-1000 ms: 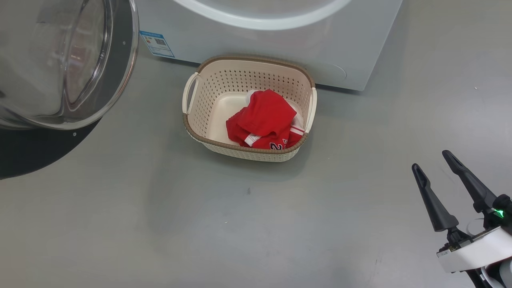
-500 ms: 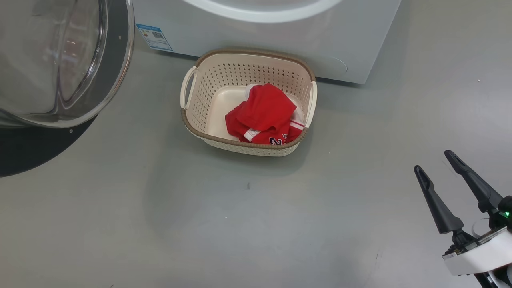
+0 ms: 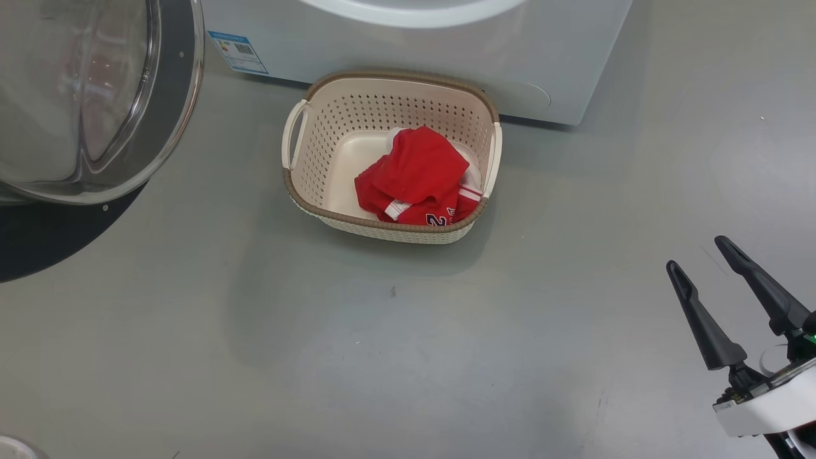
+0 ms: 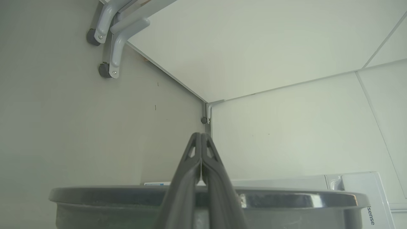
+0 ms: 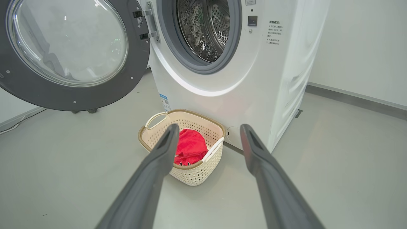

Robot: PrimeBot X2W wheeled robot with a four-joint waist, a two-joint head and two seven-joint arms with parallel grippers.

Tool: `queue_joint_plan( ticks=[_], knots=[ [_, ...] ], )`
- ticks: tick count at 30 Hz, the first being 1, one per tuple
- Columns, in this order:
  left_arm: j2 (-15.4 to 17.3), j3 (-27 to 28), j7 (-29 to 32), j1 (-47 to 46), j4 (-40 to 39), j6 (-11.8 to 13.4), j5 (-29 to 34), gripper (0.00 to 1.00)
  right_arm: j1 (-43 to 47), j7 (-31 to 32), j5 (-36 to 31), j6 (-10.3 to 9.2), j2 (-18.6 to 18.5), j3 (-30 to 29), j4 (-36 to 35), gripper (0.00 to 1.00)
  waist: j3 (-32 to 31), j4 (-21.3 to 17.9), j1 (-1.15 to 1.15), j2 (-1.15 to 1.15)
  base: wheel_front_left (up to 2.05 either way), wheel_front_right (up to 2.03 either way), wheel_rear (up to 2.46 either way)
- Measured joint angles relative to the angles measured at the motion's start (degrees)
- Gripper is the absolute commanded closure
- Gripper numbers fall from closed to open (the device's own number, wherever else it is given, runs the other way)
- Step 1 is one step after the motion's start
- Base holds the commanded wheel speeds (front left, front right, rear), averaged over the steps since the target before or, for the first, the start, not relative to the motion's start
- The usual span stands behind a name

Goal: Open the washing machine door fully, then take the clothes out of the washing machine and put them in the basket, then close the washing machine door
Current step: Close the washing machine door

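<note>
Seeing basket [image 3: 357, 115] on floor [image 3: 408, 357] at 12 o'clock in head view, just in front of washing machine [image 3: 446, 57]. Holds one red garment [image 3: 417, 175] with white trim, bunched toward its 4 o'clock side, bare cream bottom showing at its 9 o'clock. Got washing machine door [image 3: 89, 102] swung open at 10 o'clock. In right wrist view, drum [image 5: 205, 28] showing bare perforated steel, basket at its 6 o'clock. Got right gripper [image 3: 698, 255] at 4 o'clock over floor, jaws spread wide, holding nothing. Got left gripper [image 4: 201, 136] with jaws pressed together, nothing between them, door rim edge-on across 6 o'clock of left wrist view.
</note>
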Motion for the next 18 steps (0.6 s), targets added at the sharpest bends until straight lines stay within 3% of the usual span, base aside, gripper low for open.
queue_joint_plan(
  ticks=[18],
  knots=[
    [-1.8,4.3,6.7,-5.0,1.1,0.0,1.5,1.00,0.2,0.0,0.4,0.00,-0.4,-0.2,-0.3,0.00,-0.3,0.3,0.00,0.00,0.00,0.00,0.00]
  ],
)
